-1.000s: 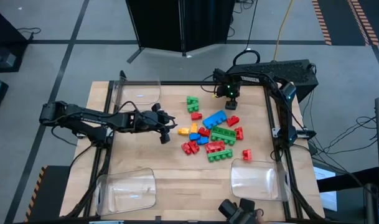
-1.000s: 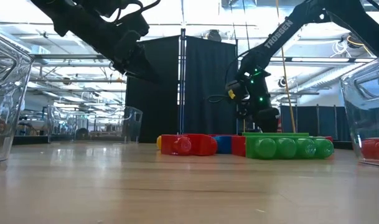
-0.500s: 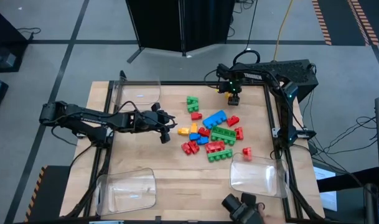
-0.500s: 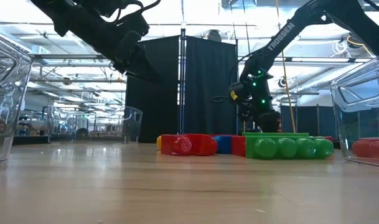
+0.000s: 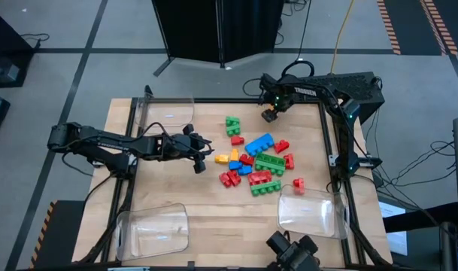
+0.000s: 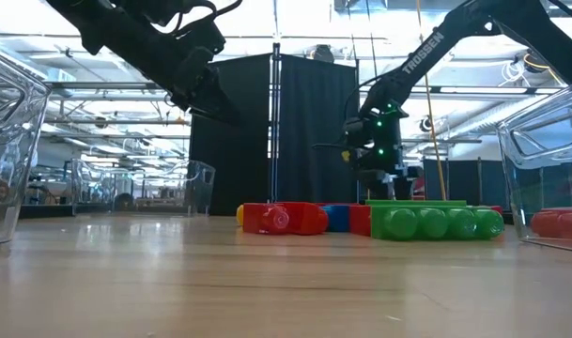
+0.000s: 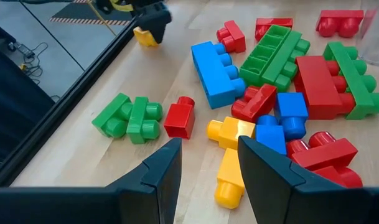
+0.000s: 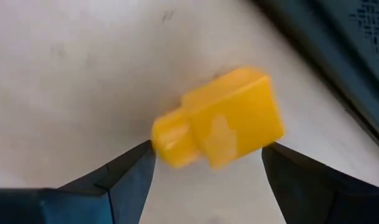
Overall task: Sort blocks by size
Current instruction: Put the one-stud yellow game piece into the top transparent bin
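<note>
pile [image 5: 255, 162]: red, green, blue and yellow blocks, mixed sizes, loose on mid-table
long blue block [image 5: 260, 143]: flat, angled, in the pile
green pair [image 5: 232, 124]: at the pile's far edge
yellow block [image 8: 220, 118]: small, one stud, between the right gripper's fingers

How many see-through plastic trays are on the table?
3. One clear plastic tray is at the table's upper left corner in the high view, one lower left, one lower right. None seems hidden.
</note>
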Controlling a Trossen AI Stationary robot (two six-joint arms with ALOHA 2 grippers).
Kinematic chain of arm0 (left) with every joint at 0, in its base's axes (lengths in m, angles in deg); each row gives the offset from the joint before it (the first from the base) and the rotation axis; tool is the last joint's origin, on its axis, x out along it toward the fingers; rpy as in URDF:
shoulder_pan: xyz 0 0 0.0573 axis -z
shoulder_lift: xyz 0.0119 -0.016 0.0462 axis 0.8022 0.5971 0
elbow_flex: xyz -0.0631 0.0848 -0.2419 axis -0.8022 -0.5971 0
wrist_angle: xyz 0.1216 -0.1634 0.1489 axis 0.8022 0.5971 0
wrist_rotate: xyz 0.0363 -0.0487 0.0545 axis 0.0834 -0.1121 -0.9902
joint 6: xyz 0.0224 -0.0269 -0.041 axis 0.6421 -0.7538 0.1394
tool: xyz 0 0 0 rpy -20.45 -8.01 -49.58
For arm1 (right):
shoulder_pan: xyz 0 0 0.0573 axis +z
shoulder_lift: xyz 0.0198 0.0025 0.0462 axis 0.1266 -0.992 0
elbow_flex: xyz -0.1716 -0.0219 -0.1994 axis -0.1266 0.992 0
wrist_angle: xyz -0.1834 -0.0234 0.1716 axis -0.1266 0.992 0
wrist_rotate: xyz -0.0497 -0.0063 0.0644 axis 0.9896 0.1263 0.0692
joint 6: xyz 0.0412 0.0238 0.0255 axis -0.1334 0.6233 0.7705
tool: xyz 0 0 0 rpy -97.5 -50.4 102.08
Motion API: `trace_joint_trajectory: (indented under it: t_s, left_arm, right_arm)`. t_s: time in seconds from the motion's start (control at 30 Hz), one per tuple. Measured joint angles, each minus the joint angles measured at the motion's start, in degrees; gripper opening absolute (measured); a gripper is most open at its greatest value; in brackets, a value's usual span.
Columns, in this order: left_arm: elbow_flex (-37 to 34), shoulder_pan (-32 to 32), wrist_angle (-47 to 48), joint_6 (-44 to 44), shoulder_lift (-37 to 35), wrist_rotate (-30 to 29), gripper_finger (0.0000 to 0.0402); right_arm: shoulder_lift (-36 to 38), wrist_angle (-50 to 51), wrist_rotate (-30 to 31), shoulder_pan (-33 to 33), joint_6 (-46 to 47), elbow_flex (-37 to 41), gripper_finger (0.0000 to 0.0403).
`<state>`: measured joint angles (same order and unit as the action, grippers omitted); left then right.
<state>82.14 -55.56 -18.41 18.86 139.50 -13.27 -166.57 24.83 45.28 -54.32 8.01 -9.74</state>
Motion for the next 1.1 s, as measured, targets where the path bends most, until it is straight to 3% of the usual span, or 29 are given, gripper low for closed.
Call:
trace_joint_trajectory:
  t_s: [0.3,0.73,0.87,1.1]
  left_arm:
    - [0.0,0.0,0.1,0.0,0.0,0.0,0.0158]
    - [0.0,0.0,0.3,0.0,0.0,0.0,0.0158]
    - [0.0,0.0,0.3,0.0,0.0,0.0,0.0158]
    - [0.0,0.0,0.5,0.0,0.0,0.0,0.0158]
  right_arm:
    - [0.0,-3.5,-0.1,0.2,15.8,0.0,0.0281]
    - [0.0,-8.0,0.0,1.2,22.2,0.0,0.0279]
    - [0.0,-7.4,0.2,1.4,22.4,0.0,0.0253]
    - [-0.6,-7.8,2.0,1.7,22.6,0.0,0.0167]
